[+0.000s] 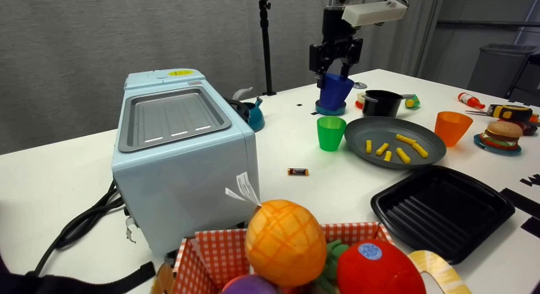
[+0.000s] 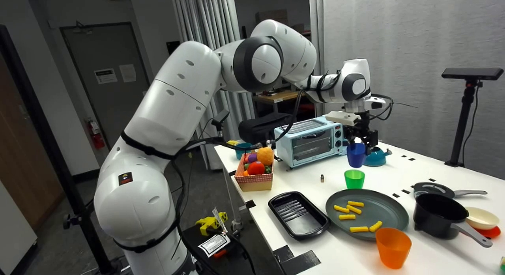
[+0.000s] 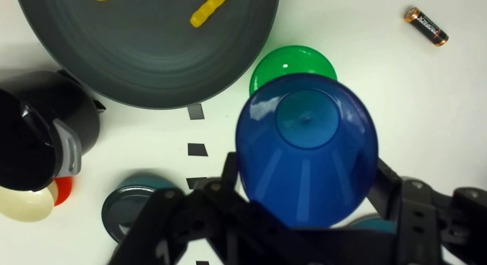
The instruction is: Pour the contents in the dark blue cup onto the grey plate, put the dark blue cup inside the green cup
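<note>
White tabletop runs before a grey curtain. Clamped in the jaws of the gripper, the dark blue cup hangs tilted in mid-air, near the green cup. Beside that, the grey plate bears yellow fries; orange cup, black saucepan and black ridged tray sit around it, a battery farther off.

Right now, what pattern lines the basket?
The lining is red-and-white check, clearest in an exterior view.
</note>
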`<act>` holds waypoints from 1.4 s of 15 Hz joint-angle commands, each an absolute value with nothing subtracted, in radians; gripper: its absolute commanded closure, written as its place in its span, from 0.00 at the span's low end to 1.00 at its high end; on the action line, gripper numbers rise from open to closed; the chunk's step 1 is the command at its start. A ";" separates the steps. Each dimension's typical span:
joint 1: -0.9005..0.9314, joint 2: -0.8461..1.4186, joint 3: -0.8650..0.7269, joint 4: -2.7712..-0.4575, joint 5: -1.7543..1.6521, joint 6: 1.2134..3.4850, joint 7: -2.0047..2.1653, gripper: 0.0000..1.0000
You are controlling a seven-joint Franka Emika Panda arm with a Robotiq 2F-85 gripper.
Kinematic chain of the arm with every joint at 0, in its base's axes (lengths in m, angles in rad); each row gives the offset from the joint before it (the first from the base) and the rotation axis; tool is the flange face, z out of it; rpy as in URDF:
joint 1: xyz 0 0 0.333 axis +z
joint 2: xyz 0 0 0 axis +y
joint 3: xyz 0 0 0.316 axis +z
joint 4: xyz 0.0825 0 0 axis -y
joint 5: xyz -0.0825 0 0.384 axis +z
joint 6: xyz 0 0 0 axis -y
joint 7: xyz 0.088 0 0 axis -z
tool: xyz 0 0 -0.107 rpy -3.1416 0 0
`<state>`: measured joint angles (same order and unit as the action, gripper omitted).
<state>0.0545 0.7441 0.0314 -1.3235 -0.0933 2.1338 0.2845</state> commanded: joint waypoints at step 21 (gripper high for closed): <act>0.082 0.899 -0.020 -1.190 -0.074 2.111 0.281 0.47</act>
<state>0.0662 0.8672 0.0014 -1.2448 -0.0932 2.1342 0.2844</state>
